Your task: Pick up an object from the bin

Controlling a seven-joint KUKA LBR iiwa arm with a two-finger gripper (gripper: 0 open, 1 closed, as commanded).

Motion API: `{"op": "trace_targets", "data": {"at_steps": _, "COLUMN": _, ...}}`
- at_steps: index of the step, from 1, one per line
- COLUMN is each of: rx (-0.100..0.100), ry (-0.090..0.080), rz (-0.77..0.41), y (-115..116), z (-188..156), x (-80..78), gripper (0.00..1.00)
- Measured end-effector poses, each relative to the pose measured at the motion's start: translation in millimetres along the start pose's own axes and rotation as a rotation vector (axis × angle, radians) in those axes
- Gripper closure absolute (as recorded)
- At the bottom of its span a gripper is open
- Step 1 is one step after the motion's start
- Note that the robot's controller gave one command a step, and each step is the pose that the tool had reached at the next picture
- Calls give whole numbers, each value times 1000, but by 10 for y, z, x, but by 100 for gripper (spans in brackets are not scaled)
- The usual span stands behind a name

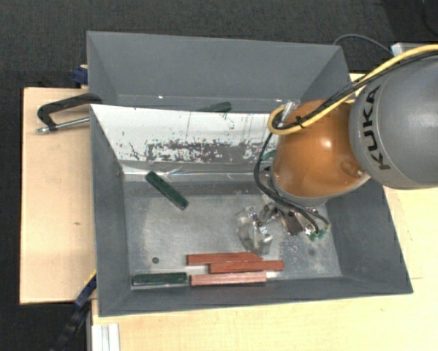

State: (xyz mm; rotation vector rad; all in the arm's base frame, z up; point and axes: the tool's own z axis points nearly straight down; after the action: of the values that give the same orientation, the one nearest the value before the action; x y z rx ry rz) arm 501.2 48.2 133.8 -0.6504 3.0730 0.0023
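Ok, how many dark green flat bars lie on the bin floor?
2. One tilted bar at back left; the other bar along the front wall, left of the reddish-brown bars. The arm may hide more.

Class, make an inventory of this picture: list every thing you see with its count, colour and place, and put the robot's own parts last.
Bin: one, grey metal, middle of the view.
Slanted bar: one, dark green, on the floor near the back left.
Front bar: one, dark green, along the front wall at the left.
Red-brown bars: apparently three, lying side by side along the front wall, right of the front bar.
Dark spot: one, on the floor at the left; too small to identify.
End effector: one, metallic, low over the floor just behind the red-brown bars.
Orange cover: one, on the wrist above it.
Arm: one, grey, entering from the right.
Cable: one, yellow, running along the arm.
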Motion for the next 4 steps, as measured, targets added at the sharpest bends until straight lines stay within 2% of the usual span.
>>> {"op": "trace_targets", "data": {"at_steps": 1, "rx": 1, "ry": -3, "rz": 1, "y": 17, "z": -157, "x": -23, "gripper": 0}}
{"op": "trace_targets", "data": {"at_steps": 2, "rx": 0, "ry": -1, "rz": 2, "y": 12, "z": 48, "x": -16, "gripper": 0}}
{"op": "trace_targets", "data": {"at_steps": 3, "rx": 4, "ry": -8, "rz": -179, "y": 156, "z": 602, "x": 14, "gripper": 100}}
{"op": "trace_targets", "data": {"at_steps": 4, "rx": 4, "ry": -8, "rz": -179, "y": 155, "z": 602, "x": 13, "gripper": 100}}
